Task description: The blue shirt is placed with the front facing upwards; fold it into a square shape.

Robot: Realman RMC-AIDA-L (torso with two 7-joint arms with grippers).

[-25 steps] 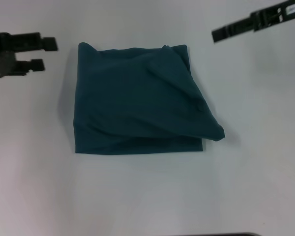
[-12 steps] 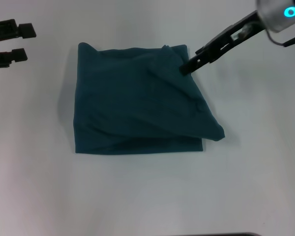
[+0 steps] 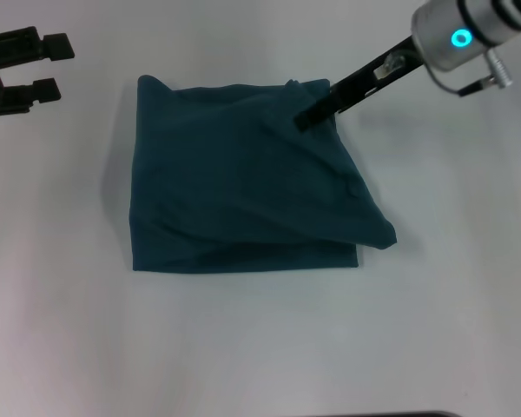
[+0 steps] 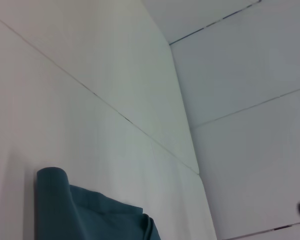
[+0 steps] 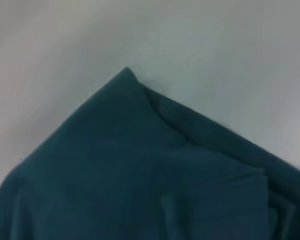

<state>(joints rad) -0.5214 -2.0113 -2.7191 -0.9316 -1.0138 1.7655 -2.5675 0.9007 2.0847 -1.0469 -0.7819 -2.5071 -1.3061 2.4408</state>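
The blue shirt (image 3: 243,191) lies folded into a rough square in the middle of the white table (image 3: 243,347), with a loose flap bulging out at its near right corner. My right gripper (image 3: 308,117) reaches in from the far right, its tip over the shirt's far right corner. The right wrist view shows a folded corner of the shirt (image 5: 130,175) close up. My left gripper (image 3: 56,63) stands open at the far left, apart from the cloth, with nothing in it. An edge of the shirt (image 4: 85,215) shows in the left wrist view.
Bare white tabletop surrounds the shirt on every side. A dark strip (image 3: 391,414) runs along the near edge of the head view.
My right arm has swung in from the far right until its tip is over the shirt's far right corner. The left gripper has drawn back a little toward the far left. The shirt has not moved.
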